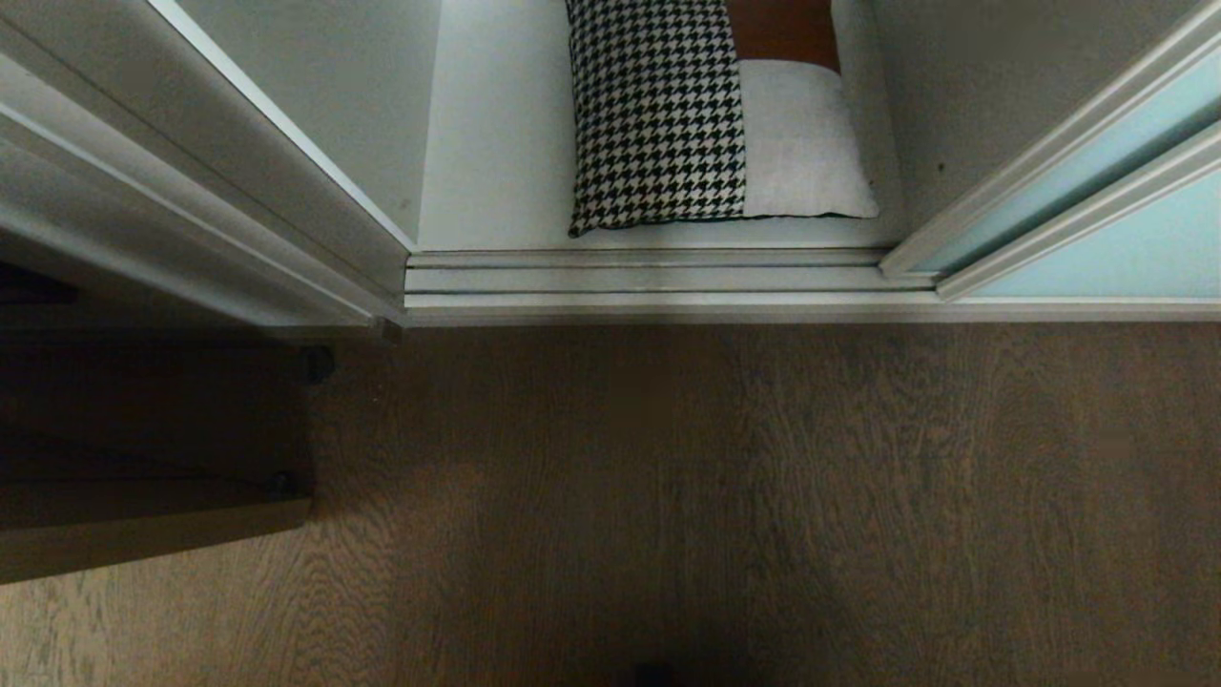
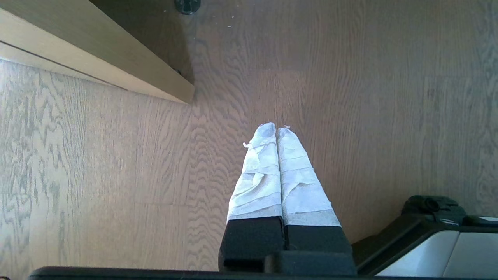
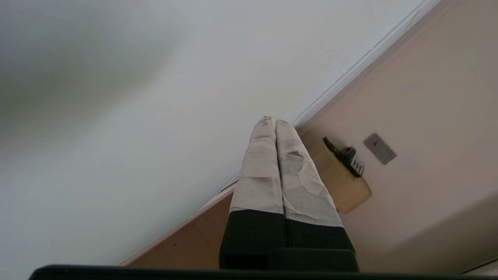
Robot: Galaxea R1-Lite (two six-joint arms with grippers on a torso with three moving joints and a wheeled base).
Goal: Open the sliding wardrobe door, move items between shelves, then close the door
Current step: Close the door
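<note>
Over the oak-grain floor [image 2: 369, 97] my left gripper [image 2: 276, 129] is hanging pressed shut and empty — my right gripper [image 3: 270, 120], equally closed, is facing a pale panel. Only my head view is showing the houndstooth cushion [image 1: 711, 114] lying on the white shelf [image 1: 496, 143], sliding wardrobe door [image 1: 1126, 248] standing open.

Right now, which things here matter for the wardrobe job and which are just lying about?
For the job:
- sliding wardrobe door, pushed to the right
- cushion
- shelf under the cushion
- right tool, shut, empty

Just around:
- floor track
- wooden floor
- left tool, shut, parked over the floor
</note>
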